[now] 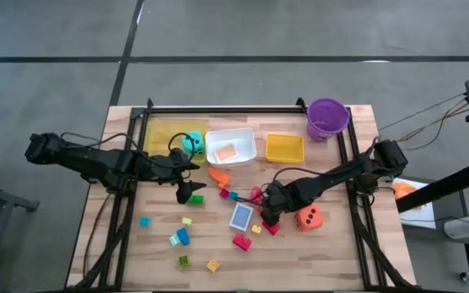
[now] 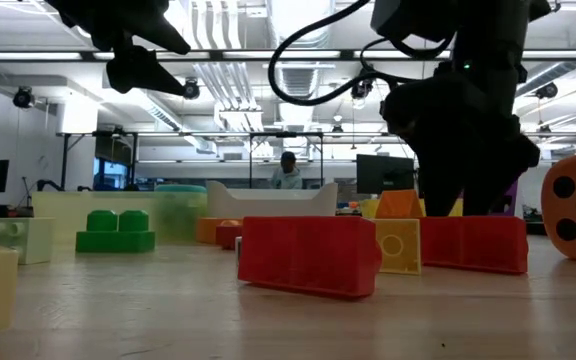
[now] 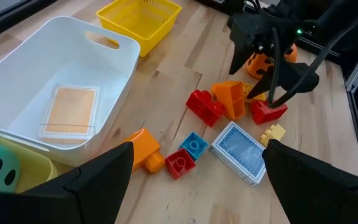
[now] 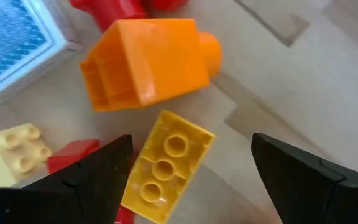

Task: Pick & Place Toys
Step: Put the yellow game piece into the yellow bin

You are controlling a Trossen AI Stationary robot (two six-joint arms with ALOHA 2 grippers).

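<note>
Toys lie all over the worktop [image 1: 316, 252]. The right tool [image 4: 191, 186], fingers apart and holding nothing, hangs right over a yellow block [image 4: 166, 165] lying flat, studs up. An orange block [image 4: 148, 62] on its side sits just beside it, with a blue card [image 3: 240, 151] near. The left tool [image 3: 197, 180], fingers apart too, is near the white tray [image 3: 114, 84], which holds an orange card [image 3: 70, 112].

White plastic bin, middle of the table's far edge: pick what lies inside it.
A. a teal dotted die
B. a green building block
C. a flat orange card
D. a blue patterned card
C: the left wrist view shows a flat orange card lying alone on the floor of the white plastic bin, and the high view shows the same orange patch inside it.
</note>
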